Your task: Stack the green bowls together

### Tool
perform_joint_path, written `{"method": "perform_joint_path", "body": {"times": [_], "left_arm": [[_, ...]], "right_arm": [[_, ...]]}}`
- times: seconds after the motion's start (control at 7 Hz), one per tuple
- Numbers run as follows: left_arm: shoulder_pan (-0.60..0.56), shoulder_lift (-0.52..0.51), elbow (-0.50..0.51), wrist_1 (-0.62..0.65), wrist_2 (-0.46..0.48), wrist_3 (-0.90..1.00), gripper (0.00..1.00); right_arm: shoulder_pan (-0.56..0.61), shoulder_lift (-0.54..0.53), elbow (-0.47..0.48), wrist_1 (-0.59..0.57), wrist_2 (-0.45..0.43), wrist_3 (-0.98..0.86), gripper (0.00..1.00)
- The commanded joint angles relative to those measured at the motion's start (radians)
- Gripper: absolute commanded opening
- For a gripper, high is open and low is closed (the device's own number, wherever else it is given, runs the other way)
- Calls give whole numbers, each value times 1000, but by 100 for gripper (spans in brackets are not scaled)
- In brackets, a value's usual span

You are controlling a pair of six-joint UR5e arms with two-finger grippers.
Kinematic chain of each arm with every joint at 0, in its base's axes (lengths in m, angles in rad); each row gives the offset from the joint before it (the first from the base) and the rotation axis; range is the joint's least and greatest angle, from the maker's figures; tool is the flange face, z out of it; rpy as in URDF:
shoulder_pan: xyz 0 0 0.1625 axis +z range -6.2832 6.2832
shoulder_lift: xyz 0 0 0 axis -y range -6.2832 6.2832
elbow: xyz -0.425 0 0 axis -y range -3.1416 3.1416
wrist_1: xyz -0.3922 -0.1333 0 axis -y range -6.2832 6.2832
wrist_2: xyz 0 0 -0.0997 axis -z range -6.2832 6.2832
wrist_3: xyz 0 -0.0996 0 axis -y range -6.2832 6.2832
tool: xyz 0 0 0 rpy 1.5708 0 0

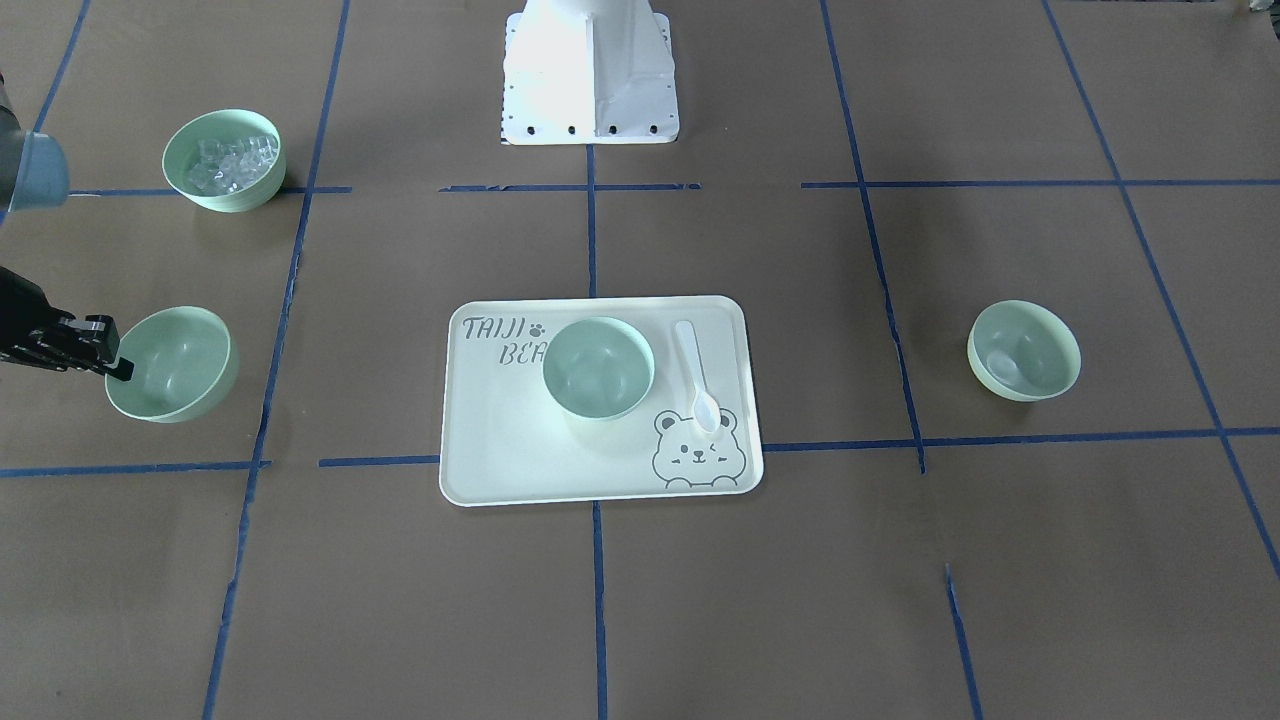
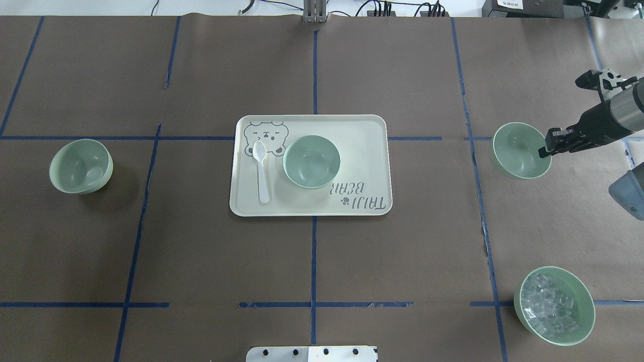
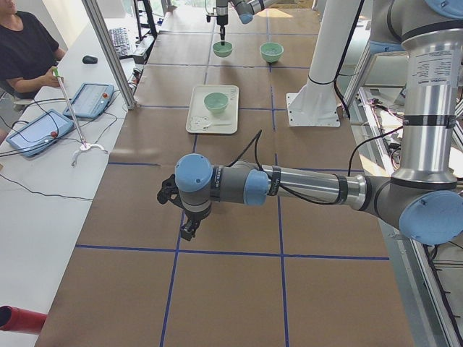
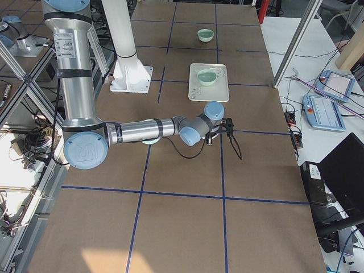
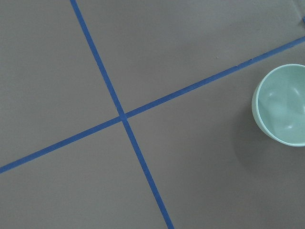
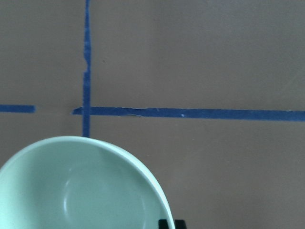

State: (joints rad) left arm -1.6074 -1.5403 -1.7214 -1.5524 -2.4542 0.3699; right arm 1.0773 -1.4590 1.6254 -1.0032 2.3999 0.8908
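Three plain green bowls show. One (image 2: 80, 166) stands alone on the table's left (image 1: 1023, 350). One (image 2: 312, 161) sits on the bear-print tray (image 2: 362, 130). The third (image 2: 518, 151) is on the right (image 1: 170, 362). My right gripper (image 2: 544, 150) is at this bowl's rim, its fingers closed on the rim. The right wrist view shows the rim (image 6: 95, 191) running down to the fingertips (image 6: 163, 223). My left gripper (image 3: 189, 230) shows only in the exterior left view, above bare table, and I cannot tell its state. The left wrist view has a bowl (image 5: 283, 105) at its right edge.
A similar green bowl of clear cubes (image 2: 553, 306) stands near the robot on the right side (image 1: 222, 160). A white spoon (image 2: 260, 171) lies on the tray beside the bowl. The robot's base (image 1: 590, 70) is at the table's near edge. Blue tape lines cross the brown table.
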Motion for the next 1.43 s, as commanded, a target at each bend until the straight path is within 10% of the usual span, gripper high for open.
{"method": "perform_joint_path", "body": {"times": [0.0,0.43,1.29], "left_arm": [[0,-1,-9,0,-8,-2,100],[1,-1,-14,-2,-9,0,100],[3,0,-14,-2,-9,0,100]], "right_arm": [[-153,157,98,3,-34,395,0],[-446,475,70,-196,-368,666,0],[-476,577,-44,-299,-438,669,0]]}}
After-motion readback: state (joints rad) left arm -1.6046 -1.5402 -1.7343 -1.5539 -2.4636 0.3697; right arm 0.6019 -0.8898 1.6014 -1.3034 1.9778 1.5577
